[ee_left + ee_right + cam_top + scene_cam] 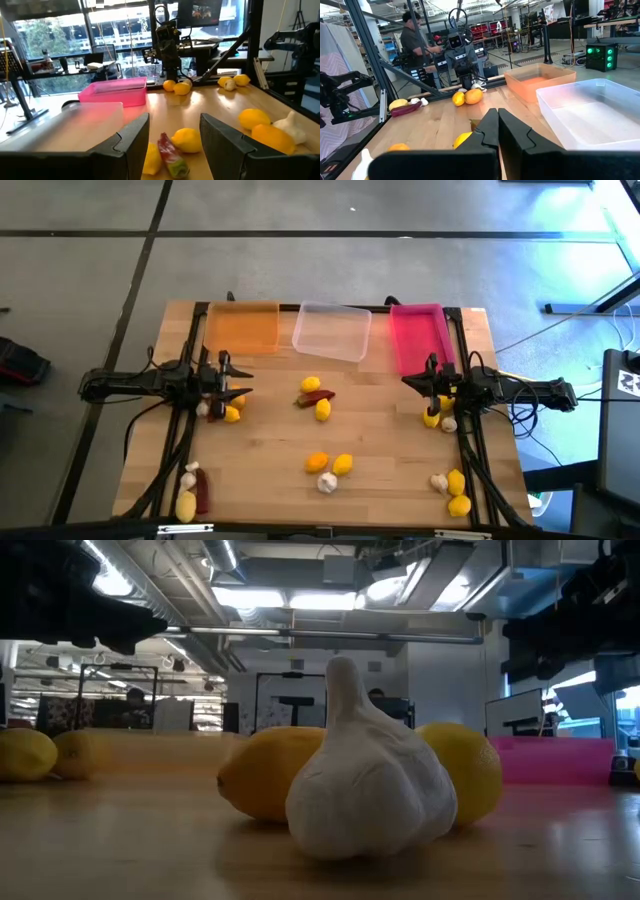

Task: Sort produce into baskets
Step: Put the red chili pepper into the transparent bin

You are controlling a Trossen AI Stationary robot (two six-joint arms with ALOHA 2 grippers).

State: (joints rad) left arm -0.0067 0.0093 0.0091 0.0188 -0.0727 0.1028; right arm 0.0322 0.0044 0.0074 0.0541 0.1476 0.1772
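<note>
None of the sorting looks done: the translucent orange plastic tray (241,326), the clear whitish plastic tray (332,330) and the bright pink plastic tray (417,336) all appear to hold nothing, and every piece of produce lies on the table.

The left gripper (240,383) hovers well above the table with its 2 fingers (129,142) spread apart, holding nothing. Directly ahead of it lies a cluster of 2 yellow lemon-like fruits (322,409) and a dark red chili-like piece (318,396); just beside it sit another small yellow fruit (232,414) and a whitish garlic-like bulb (203,409). The orange tray is near it, off to its side.

The right gripper (433,381) hangs just beside the pink tray's near end with its fingers (487,131) pressed together on nothing. A yellow fruit (431,418) and a pale bulb (449,423) lie close beside it.

Further from both grippers are 3 more groups: 2 yellow-orange fruits and a white garlic bulb (326,482) at the centre front, a group at the front left corner and another at the front right.

The surface is a light wooden plank table (380,450), bare and dry. The room is a lit workshop with ceiling ducts, benches and a person (413,36) standing at other equipment.
</note>
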